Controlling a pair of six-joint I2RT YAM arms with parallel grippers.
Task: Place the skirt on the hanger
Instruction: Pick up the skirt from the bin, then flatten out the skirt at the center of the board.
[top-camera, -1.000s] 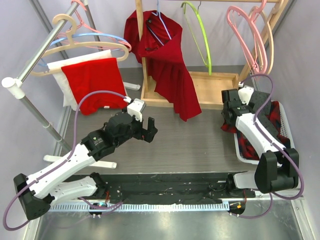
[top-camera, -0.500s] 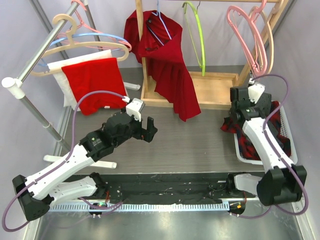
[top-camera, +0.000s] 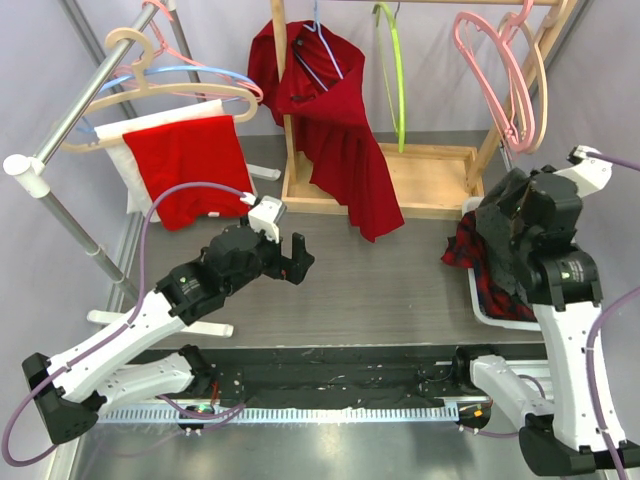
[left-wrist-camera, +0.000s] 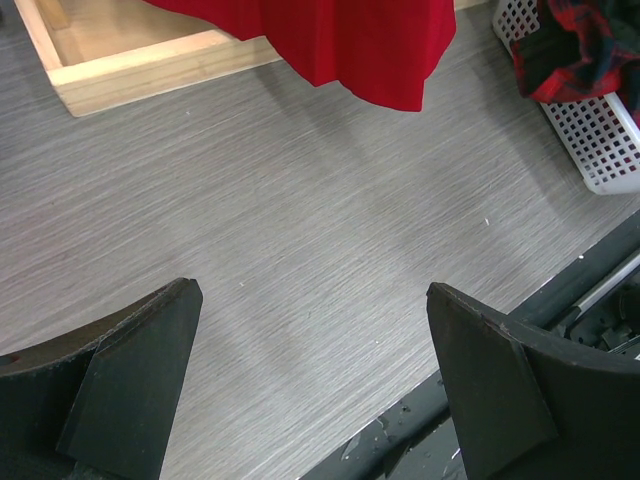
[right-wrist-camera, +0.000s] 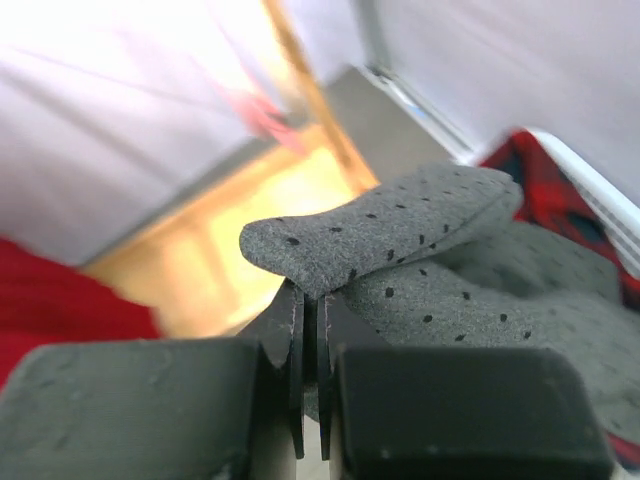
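Above table (top-camera: 400, 290) (grey), skirt (right-wrist-camera: 400, 225) pinched.

Diffuse, even light is filling the top view, leaving only soft shadows on the grey table (top-camera: 400, 290). The right wrist view is showing a blurred, overexposed background; only the dotted grey skirt (right-wrist-camera: 400, 230) is appearing sharp.

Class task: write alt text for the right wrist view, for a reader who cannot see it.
The right pincer is shut on a fold of the grey dotted skirt. Behind, blurred, are a wooden frame and red plaid cloth.
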